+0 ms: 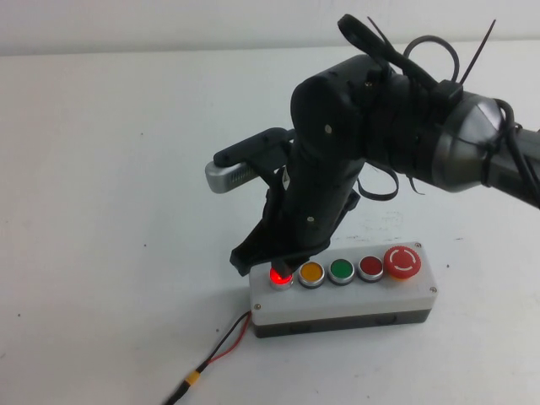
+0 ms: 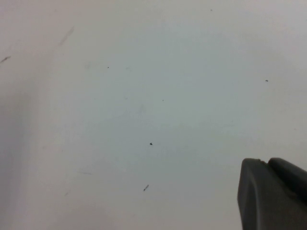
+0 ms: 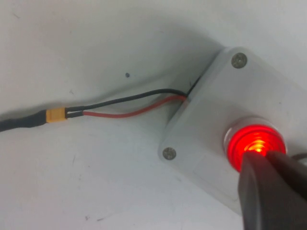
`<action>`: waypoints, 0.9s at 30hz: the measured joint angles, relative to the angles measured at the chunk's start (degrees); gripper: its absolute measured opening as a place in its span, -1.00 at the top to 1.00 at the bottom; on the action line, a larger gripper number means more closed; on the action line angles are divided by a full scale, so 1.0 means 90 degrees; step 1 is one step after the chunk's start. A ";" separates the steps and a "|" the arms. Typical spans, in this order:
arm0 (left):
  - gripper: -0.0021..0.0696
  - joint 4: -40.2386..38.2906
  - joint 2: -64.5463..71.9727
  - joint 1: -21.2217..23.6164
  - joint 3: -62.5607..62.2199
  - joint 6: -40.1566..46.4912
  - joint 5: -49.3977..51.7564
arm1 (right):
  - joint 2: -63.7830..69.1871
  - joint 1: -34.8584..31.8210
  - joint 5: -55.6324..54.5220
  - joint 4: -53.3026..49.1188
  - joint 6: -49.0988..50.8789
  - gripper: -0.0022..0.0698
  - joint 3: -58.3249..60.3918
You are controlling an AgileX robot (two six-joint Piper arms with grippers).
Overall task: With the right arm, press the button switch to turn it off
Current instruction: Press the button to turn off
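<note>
Button switch (image 3: pixel 254 146) glowing, touched by closed right hand (image 3: pixel 268 167); left hand (image 2: pixel 271 191) over bare table, state unclear

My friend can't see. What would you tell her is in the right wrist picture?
The right gripper sits on a glowing red button switch at the end of a white box. A red and black wire runs out of the box across the white table.

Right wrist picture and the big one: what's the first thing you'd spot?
The glowing button switch grabs the eye, at the left end of the white box. The right gripper is down on it, fingers together. The left gripper sits apart over bare table.
</note>
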 joint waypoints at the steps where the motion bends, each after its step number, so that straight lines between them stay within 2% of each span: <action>1: 0.95 0.0000 0.0000 0.0000 0.0000 0.0000 0.0000 | 0.0027 0.0000 0.0000 0.0000 0.0000 0.98 -0.0013; 27: 0.95 0.0000 0.0000 0.0000 0.0000 0.0000 0.0000 | 0.0303 -0.0047 0.0030 0.0026 0.0000 0.98 -0.0105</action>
